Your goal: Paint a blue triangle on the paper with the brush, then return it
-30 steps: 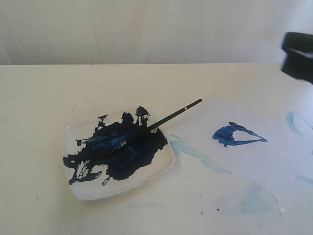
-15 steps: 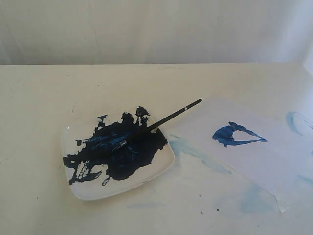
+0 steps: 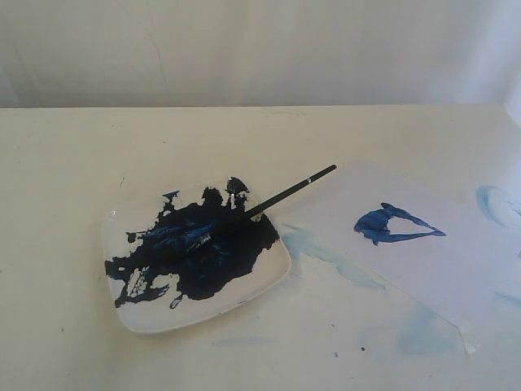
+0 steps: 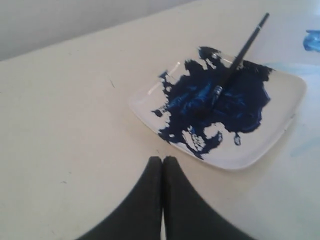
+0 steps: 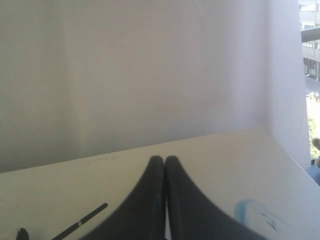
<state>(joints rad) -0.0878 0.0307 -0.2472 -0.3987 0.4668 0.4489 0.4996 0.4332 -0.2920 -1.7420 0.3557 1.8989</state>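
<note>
Brush (image 3: 285,194) on plate (image 3: 244,293), blue triangle (image 3: 395,225) on paper (image 3: 440,269).
Left gripper (image 4: 162,160), right gripper (image 5: 165,159) pressed together, empty; withdraw clear of wet paint.

A square white plate (image 3: 151,316) sits on the cream table (image 3: 73,163), left of centre. Dark blue paint (image 3: 203,257) covers most of it, leaving the rim and near-left corner bare. Pale blue smears (image 3: 326,254) stain the table just right of the plate, with more at the far right (image 3: 492,199) and the near right (image 3: 419,336). A plain white wall (image 3: 244,49) stands behind the table.
</note>
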